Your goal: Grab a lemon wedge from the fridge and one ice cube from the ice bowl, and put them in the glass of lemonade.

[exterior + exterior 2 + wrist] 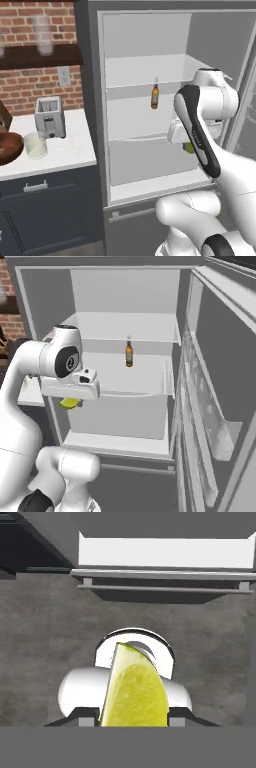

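Here, in the left base view, the fridge [145,45] is seen standing open beside the table [70,150], its pale shelves bare except for a brown bottle [155,96] left upright on the middle shelf. The arm is bent across the opening, and a sliver of yellow-green, the lemon wedge [189,147], can just be made out under the wrist, in front of the lower shelf; the hand itself is masked by the forearm. On the table, the glass of lemonade [35,145] is set just in front of a toaster [49,117], with the ice bowl [10,147] at the left edge, so both remaining stops are gathered right beside the fridge. In the right base view, the wedge [70,403] is seen hanging below the white wrist block, clear of the shelves, which suggests it is being carried rather than resting on anything. In the hand view, the hand [134,714] is shown closed narrowly on the lemon wedge [135,692], which is held upright between the two dark finger tips with its thin edge upward; the camera is pointed down at the floor before the fridge base. The wedge is judged secured, and transfer toward the glass would be expected next; no ice cube can be made out.
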